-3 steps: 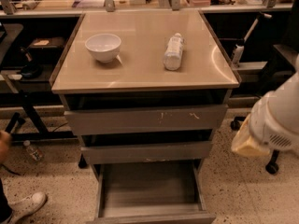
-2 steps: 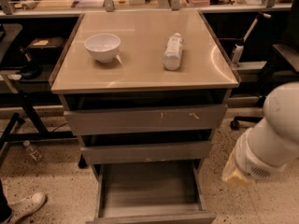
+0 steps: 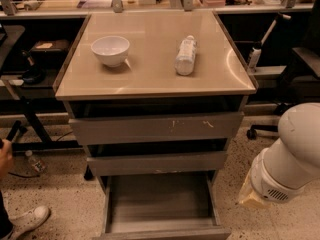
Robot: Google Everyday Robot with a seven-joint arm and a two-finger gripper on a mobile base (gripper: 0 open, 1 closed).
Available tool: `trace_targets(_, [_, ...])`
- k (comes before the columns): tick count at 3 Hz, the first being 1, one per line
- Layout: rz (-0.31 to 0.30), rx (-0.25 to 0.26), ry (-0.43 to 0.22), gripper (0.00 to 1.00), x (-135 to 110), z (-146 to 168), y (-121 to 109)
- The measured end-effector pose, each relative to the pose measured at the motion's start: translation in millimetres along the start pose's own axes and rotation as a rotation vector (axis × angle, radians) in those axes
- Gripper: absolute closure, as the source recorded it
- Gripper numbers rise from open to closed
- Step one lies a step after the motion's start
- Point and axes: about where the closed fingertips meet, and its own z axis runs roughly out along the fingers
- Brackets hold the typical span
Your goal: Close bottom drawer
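Note:
The bottom drawer (image 3: 159,204) of the tan-topped cabinet (image 3: 150,79) stands pulled far out. Its grey wood-grain box looks empty and its plain front (image 3: 165,234) lies at the picture's lower edge. The middle drawer front (image 3: 157,163) sticks out a little, and the wide top front (image 3: 156,128) with pale scratch marks sits above it. My white arm (image 3: 290,154) hangs low at the right of the cabinet, beside the open drawer. Its lower end stops above the picture's bottom edge. The gripper is in view above that edge.
A white bowl (image 3: 110,49) and a lying plastic bottle (image 3: 185,55) rest on the cabinet top. A person's shoe (image 3: 27,219) and hand (image 3: 5,154) are at the lower left. A bottle (image 3: 34,161) lies on the floor. Chair legs (image 3: 262,130) stand at the right.
My arm has dropped lower and swung closer to the open bottom drawer's right side. The drawers, bowl and bottle have not moved.

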Motion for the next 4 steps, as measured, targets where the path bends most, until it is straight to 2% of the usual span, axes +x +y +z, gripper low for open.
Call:
trace_targets(1, [0.037, -0.07, 0.016, 1.0, 14.9, 66.9, 14.7])
trace_targets(2, [0.096, -0.131, 0.014, 1.0, 25.0, 149.0, 21.8])
trace_targets(3, [0.142, -0.172, 0.009, 1.0, 29.5, 200.5, 21.0])
trace_targets(4, [0.142, -0.181, 0.008, 1.0, 29.8, 202.5, 23.7])
